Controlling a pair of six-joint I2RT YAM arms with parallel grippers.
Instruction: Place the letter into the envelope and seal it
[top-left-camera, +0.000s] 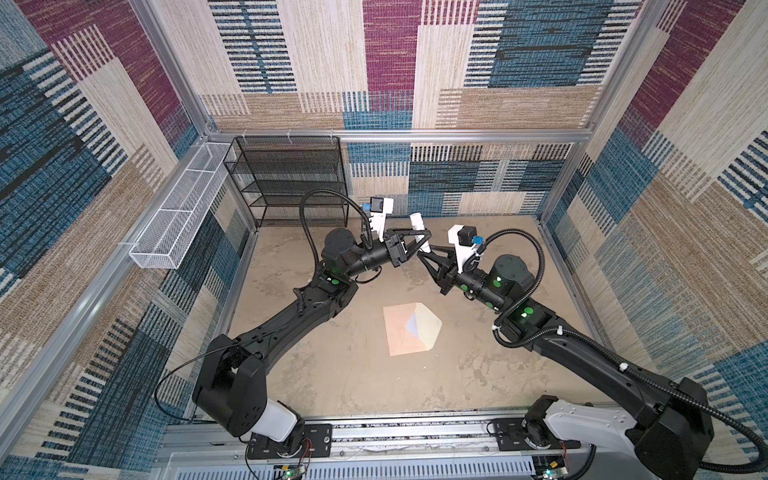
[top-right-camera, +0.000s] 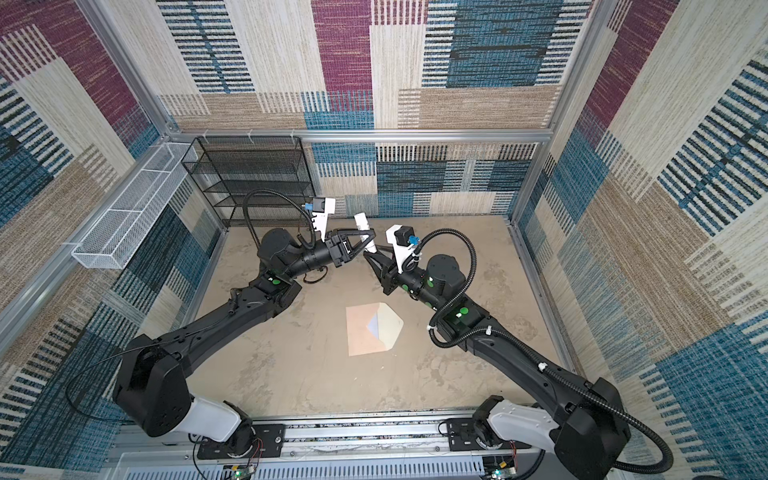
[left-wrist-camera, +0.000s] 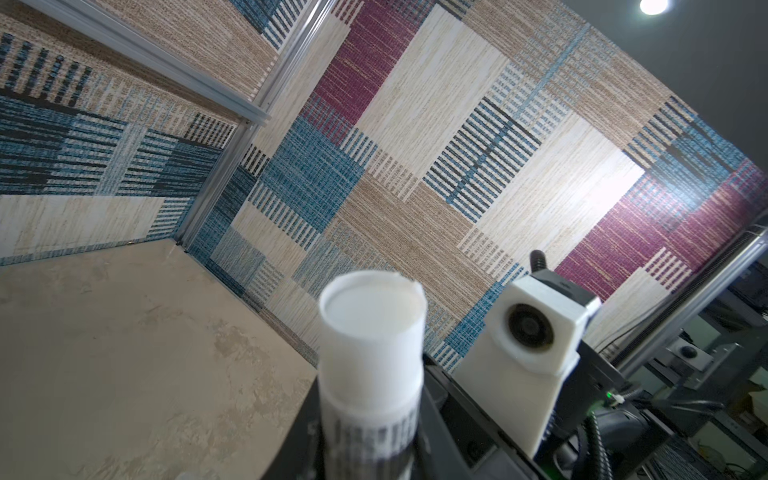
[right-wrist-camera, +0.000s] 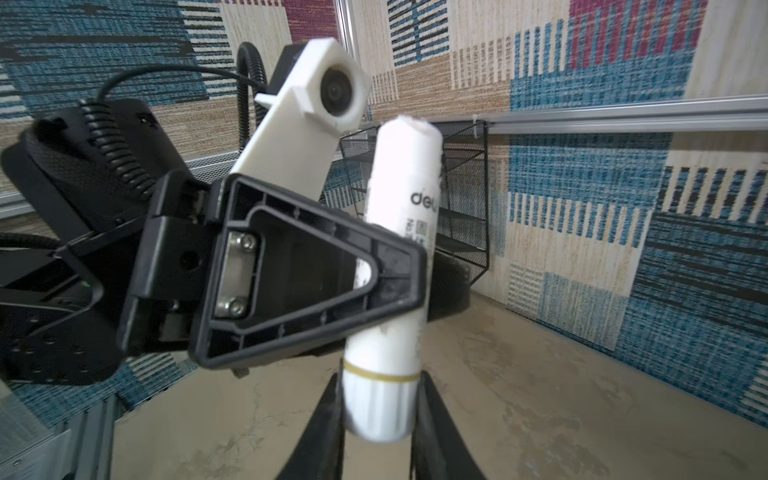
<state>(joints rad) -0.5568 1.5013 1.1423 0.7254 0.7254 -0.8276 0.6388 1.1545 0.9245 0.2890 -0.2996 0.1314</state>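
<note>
My left gripper (top-left-camera: 423, 239) pinches the glue stick (right-wrist-camera: 399, 232) mid-body and my right gripper (top-left-camera: 426, 252) clamps its end just beneath, I guess readying glue for the open envelope (top-left-camera: 397, 338).

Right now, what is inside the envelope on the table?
A small pale-blue and white wedge, apparently the letter, shows at the mouth of the envelope, beside its open flap. The rest is covered by the peach front.

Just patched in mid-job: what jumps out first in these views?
Both hands meet in mid-air over the table: the left hand grips a white glue stick by its body, the right hand its lower end. On the table, the peach envelope lies flat, flap open.
</note>
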